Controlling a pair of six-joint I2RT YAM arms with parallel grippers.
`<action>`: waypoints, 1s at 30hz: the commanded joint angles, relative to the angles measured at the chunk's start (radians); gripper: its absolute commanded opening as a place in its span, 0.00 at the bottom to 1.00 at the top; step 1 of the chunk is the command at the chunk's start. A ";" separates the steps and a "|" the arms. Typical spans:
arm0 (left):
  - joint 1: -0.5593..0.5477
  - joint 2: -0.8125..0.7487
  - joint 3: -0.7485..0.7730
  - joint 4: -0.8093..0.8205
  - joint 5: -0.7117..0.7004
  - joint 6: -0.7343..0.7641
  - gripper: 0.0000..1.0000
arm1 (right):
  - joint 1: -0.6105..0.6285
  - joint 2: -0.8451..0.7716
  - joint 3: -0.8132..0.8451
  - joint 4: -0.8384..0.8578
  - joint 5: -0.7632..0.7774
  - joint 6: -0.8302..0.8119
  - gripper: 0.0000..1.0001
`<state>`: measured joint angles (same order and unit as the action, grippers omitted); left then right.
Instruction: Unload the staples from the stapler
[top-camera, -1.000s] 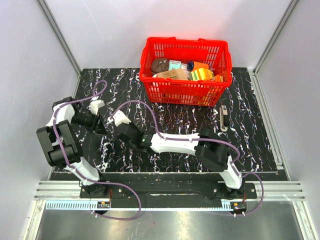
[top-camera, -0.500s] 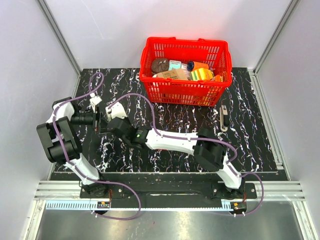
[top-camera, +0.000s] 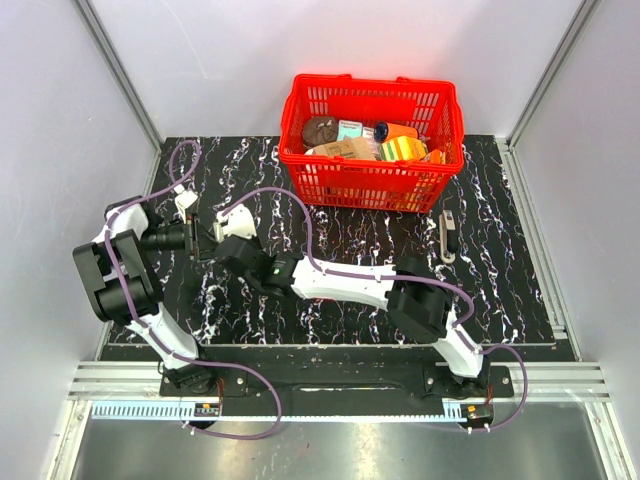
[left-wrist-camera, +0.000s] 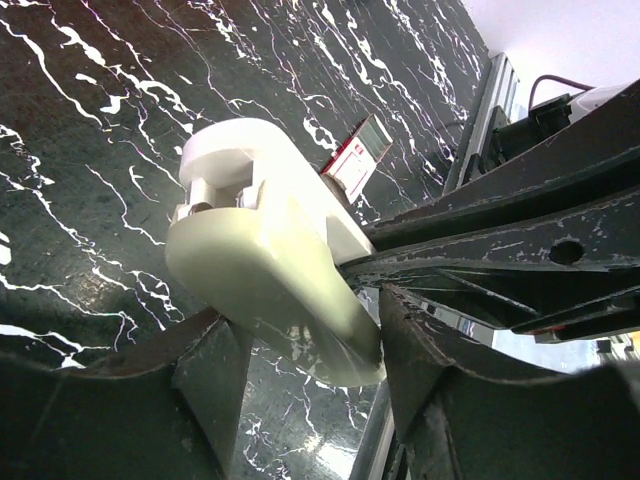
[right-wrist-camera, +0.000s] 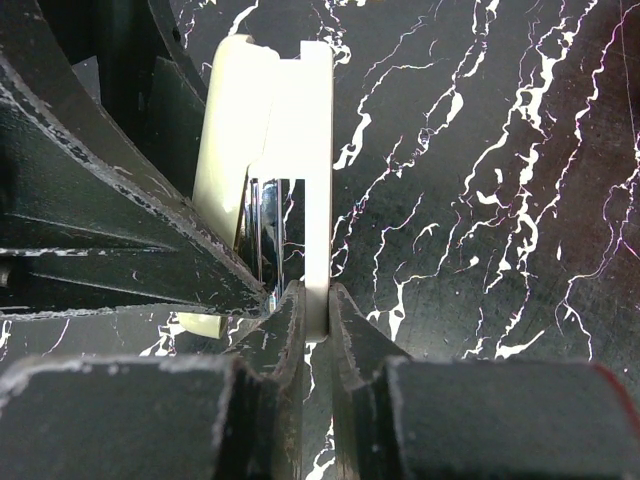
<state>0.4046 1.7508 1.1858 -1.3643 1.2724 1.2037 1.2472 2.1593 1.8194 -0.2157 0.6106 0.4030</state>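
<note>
Both grippers hold a cream-white hinged stapler (left-wrist-camera: 262, 235), lifted over the left of the black marbled mat. My left gripper (left-wrist-camera: 305, 335) is shut around its rounded body. My right gripper (right-wrist-camera: 317, 300) is shut on the thin flat cream leaf (right-wrist-camera: 318, 170), which is swung apart from the body (right-wrist-camera: 232, 150), baring the chrome channel (right-wrist-camera: 262, 230). In the top view the two grippers (top-camera: 203, 240) (top-camera: 224, 251) meet tip to tip and hide the stapler. A slim dark grey bar with a pale strip (top-camera: 447, 237) lies untouched at the mat's right.
A small box with a white-and-red label (left-wrist-camera: 352, 165) lies on the mat to the right and front of the stapler. A red basket (top-camera: 372, 79) full of goods stands at the back centre. Aluminium rails edge the mat (top-camera: 330, 250), and white walls enclose the cell.
Both grippers came together over the left of the mat. The left wrist swung from pointing down-right to pointing right. The right gripper slid left to meet it. The slim bar stayed put.
</note>
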 joint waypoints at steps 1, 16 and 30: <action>0.000 0.003 0.000 -0.182 0.059 0.042 0.54 | 0.003 -0.050 0.038 0.059 0.017 0.034 0.00; 0.008 -0.031 0.070 -0.182 -0.154 0.031 0.33 | -0.035 -0.144 -0.118 0.096 0.048 -0.085 0.00; 0.010 -0.063 0.155 -0.049 -0.387 -0.015 0.17 | -0.035 -0.188 -0.207 0.246 0.023 -0.397 0.00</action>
<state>0.3973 1.7275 1.2831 -1.4330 1.0382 1.1725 1.2182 2.0830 1.6260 -0.0753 0.5903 0.1303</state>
